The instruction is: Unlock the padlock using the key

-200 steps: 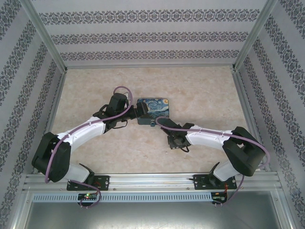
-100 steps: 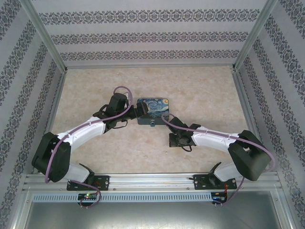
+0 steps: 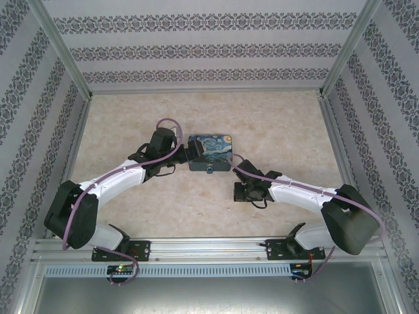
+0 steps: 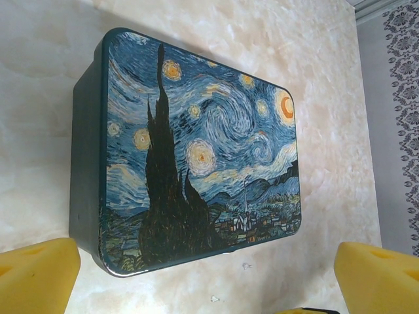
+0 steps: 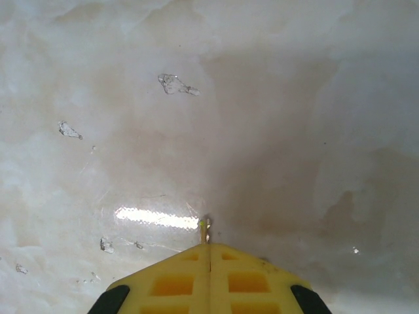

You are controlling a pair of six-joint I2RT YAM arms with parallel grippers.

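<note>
The right end effector [image 5: 208,248] is pressed together on one thin key [image 5: 205,226], whose tip pokes out over the bare surface [image 5: 294,98]. The left end effector [image 4: 206,275] stands spread wide, one box [image 4: 203,150] just ahead of it. One padlock [image 3: 209,171] sits at the box's front, between the two end effectors.

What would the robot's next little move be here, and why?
Probably opening the right fingers, to let go of what they hold or grip it afresh. They are shut on a tiny metal tip, likely the key, over bare table, apart from the lock; the open left fingers flank the box.
</note>
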